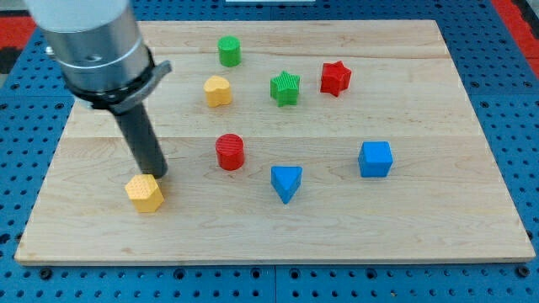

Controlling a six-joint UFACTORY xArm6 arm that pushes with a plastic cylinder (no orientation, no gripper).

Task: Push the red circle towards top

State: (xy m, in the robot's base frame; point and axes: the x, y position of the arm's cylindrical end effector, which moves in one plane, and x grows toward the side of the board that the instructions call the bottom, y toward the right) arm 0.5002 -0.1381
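Note:
The red circle (229,152) is a short red cylinder standing near the middle of the wooden board (404,227). My tip (157,175) is down on the board to the left of the red circle, about a block's width or more away from it. The tip sits right at the top edge of a yellow hexagon block (145,194), touching or nearly touching it.
A blue triangle (286,183) lies just right and below the red circle. A blue cube (376,159) is further right. Above are a yellow heart (218,91), a green cylinder (229,51), a green star (285,87) and a red star (335,78).

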